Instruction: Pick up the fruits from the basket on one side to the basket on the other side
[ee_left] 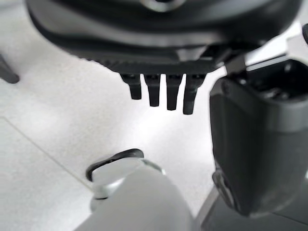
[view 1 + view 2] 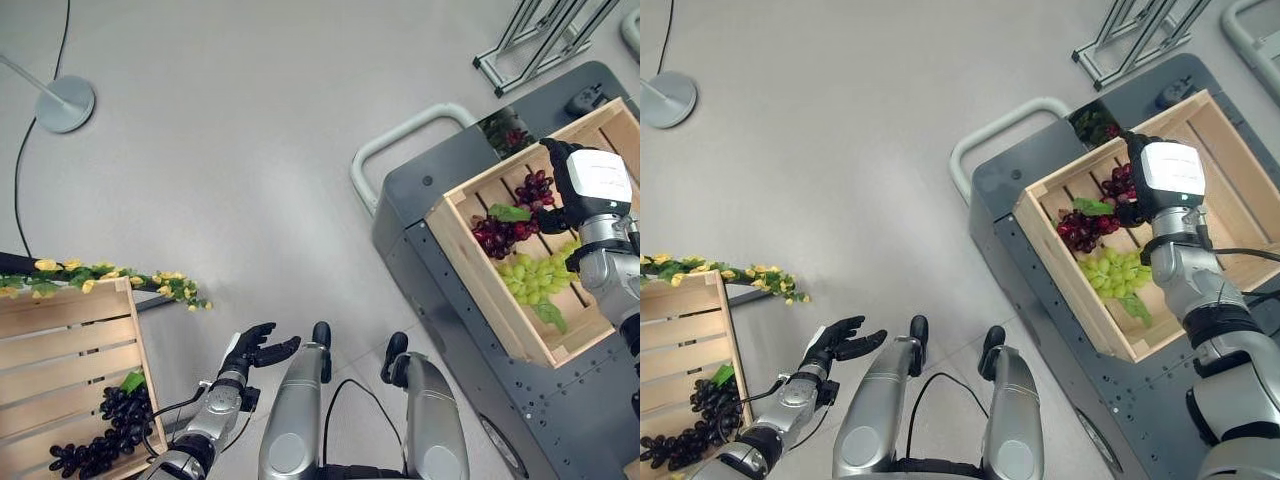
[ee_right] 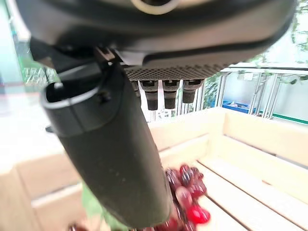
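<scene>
A wooden crate (image 2: 478, 275) on a grey cart holds a red grape bunch (image 2: 510, 225) and a green grape bunch (image 2: 535, 275). My right hand (image 2: 560, 170) hovers over this crate, just beside the red grapes. In the right wrist view its fingers (image 3: 166, 94) are straight and its thumb (image 3: 115, 154) points down at the red grapes (image 3: 187, 192), holding nothing. A second wooden crate (image 2: 60, 340) at the lower left holds dark purple grapes (image 2: 110, 425). My left hand (image 2: 255, 350) hangs open over the floor, to the right of that crate, and is empty.
The grey cart (image 2: 420, 200) has a pale handle (image 2: 400, 135) on its far-left side. A garland of yellow flowers (image 2: 110, 278) runs along the left crate's far edge. A round stand base (image 2: 65, 103) sits at the far left, and a metal frame (image 2: 540, 40) at the far right.
</scene>
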Available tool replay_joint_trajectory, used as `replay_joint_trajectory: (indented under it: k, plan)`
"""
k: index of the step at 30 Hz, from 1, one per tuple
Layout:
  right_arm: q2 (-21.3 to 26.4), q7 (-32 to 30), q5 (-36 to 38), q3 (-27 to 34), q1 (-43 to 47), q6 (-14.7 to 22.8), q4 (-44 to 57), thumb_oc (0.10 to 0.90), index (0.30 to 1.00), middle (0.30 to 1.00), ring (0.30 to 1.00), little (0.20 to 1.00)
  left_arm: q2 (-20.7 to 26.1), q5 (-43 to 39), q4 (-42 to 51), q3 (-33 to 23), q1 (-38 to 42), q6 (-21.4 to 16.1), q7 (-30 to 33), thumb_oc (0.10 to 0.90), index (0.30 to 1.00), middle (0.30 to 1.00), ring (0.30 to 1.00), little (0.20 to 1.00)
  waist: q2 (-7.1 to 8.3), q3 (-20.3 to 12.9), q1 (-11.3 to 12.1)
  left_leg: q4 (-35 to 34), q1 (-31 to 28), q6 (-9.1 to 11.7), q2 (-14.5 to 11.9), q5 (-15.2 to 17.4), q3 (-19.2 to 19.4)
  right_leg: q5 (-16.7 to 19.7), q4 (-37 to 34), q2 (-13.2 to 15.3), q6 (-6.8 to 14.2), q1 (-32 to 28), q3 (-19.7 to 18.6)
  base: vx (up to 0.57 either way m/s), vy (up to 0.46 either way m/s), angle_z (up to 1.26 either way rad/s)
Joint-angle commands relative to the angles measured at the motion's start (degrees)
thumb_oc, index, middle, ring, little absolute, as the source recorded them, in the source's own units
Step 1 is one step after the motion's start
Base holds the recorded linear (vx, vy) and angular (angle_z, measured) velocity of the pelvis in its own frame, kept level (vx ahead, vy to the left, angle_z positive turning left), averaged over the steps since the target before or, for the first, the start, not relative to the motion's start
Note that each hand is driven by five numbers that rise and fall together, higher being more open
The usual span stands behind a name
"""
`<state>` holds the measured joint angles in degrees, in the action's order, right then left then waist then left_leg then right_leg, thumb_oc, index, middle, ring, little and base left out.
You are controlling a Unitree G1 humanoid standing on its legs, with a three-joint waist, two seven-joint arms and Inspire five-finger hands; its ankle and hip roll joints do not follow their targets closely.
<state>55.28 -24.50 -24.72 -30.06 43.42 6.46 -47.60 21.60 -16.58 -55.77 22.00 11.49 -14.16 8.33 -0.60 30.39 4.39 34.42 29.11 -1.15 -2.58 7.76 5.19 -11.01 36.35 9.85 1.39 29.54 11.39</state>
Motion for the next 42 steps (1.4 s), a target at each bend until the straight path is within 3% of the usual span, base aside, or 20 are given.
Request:
replay_joint_trajectory:
  k: [1,7,13,22,29,32,37,42]
  plan:
    - [8.36,-1.52,-0.64,1.68,3.75,-0.32,2.44,0.8,0.9,0.9,0.9,0.9,1.34,-1.68,4.87,-0.99,-4.33,-2.74,0.05,0.8,0.9,0.9,0.9,0.9,-0.16,-2.99,-0.09,4.65,1.11,0.46,-0.14,2.43,-0.67,2.49,1.59,1.51,-0.87,-2.28,1.72,-0.01,0.01,-0.05]
    - [8.86,1.92,-3.36,0.65,5.18,1.31,3.92,0.8,0.9,0.9,0.9,0.9,1.53,-2.35,6.51,-0.98,-5.08,-3.2,-0.08,0.8,0.9,0.9,0.9,0.9,-0.62,-1.88,-0.07,7.38,3.1,0.07,-0.42,2.77,-0.18,1.99,4.5,2.07,-0.98,-0.15,1.44,0.01,0.011,-0.04]
    - [8.4,4.64,-1.78,-1.19,7.72,-0.77,3.15,0.8,0.9,0.9,0.9,0.9,1.84,-3.39,7.37,-1.03,-5.33,-3.98,-0.52,0.8,0.9,0.9,0.9,0.9,-1.06,-1.27,0.26,7.47,4.52,-0.5,0.25,2.91,0.02,1.95,5.9,2.07,-0.92,2.21,1.19,0.0,0.0,0.0]
    - [8.51,5.11,-4.09,-2.41,8.79,0.14,1.02,0.8,0.9,0.9,0.9,0.9,2.25,-4.69,9.57,-0.44,-5.53,-5.14,-0.9,0.8,0.9,0.9,0.9,0.9,-1.82,-0.63,0.37,9.09,6.31,-1.02,0.54,3.53,-0.08,1.76,7.75,2.36,-1.11,4.39,1.25,0.0,-0.001,0.0]
    - [9.51,6.78,-6.6,-8.4,17.1,-1.53,-0.34,0.8,0.9,0.9,0.9,0.9,3.8,-7.66,13.9,0.87,-6.58,-5.93,-1.72,0.8,0.9,0.9,0.9,0.9,-2.96,-0.6,1.62,8.98,9.22,-1.08,1.4,2.73,-0.57,2.05,8.54,2.28,-1.29,7.51,1.57,0.01,-0.008,0.01]
    - [9.37,10.38,-6.86,-11.64,21.13,-1.8,-1.41,0.8,0.9,0.9,0.9,0.9,4.21,-10.48,14.07,0.82,-6.74,-6.11,-2.79,0.8,0.9,0.9,0.9,0.9,-3.38,-0.6,2.11,8.48,10.23,-1.03,1.55,2.24,-0.7,2.02,8.73,2.19,-1.33,8.77,1.71,-0.01,-0.007,0.03]
    - [8.27,23.87,-5.61,-16.7,24.44,-3.0,-3.73,0.8,0.9,0.9,0.9,0.9,4.5,-13.14,14.78,-0.83,-6.82,-6.32,-5.08,0.8,0.9,0.9,0.9,0.9,-3.9,-0.6,3.13,7.42,11.71,-1.01,1.86,1.44,-0.93,2.08,8.85,2.35,-1.41,10.73,2.18,-0.01,-0.014,0.04]
    - [7.48,32.33,-4.42,-18.71,24.86,-3.64,-6.85,0.8,0.9,0.9,0.9,0.9,5.06,-13.41,15.44,-0.93,-6.77,-6.98,-6.38,0.8,0.9,0.9,0.9,0.9,-4.25,-0.6,3.69,7.24,12.57,-1.19,2.24,1.36,-0.99,2.27,8.95,2.45,-1.64,11.94,2.37,0.0,-0.013,0.04]
